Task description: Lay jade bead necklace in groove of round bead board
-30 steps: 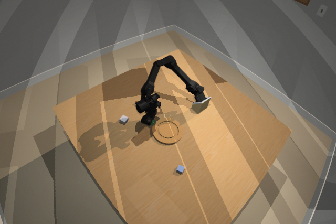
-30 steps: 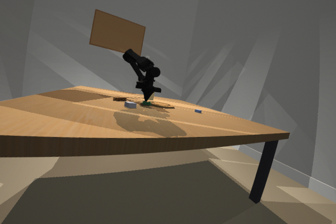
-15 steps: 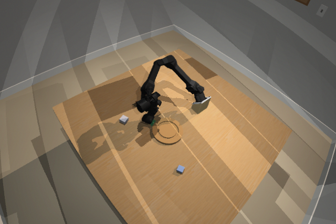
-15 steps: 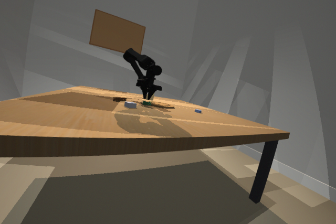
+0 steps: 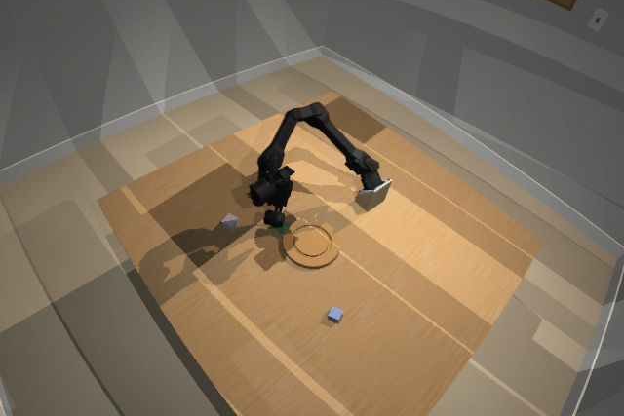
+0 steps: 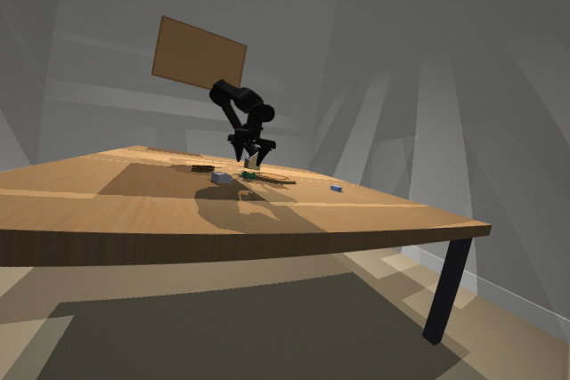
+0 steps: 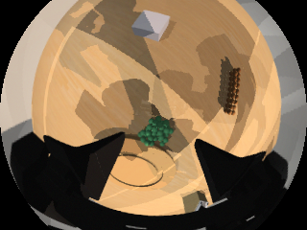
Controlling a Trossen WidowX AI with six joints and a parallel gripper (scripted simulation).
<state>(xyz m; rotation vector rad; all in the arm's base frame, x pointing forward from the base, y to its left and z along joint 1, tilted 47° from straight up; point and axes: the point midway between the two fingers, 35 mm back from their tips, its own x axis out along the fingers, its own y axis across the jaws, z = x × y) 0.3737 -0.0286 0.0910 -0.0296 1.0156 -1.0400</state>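
Note:
The jade bead necklace (image 5: 283,228) (image 6: 248,175) (image 7: 156,129) lies in a small green clump at the near-left edge of the round bead board (image 5: 313,261) (image 6: 277,178) (image 7: 142,172). The board is a flat tan disc with a ring groove, and most of the groove is bare. I cannot tell whether the clump sits in the groove or on the rim. My gripper (image 5: 275,219) (image 6: 251,157) (image 7: 161,140) is open wide and empty. It hangs a little above the clump, with one finger on each side and neither touching it.
A grey cube (image 5: 229,221) (image 6: 221,177) (image 7: 152,25) lies left of the gripper. A blue cube (image 5: 334,314) (image 6: 336,188) lies nearer the table's front. A dark brown strip (image 6: 202,167) (image 7: 230,86) lies further off. The arm's base (image 5: 375,194) stands behind the board.

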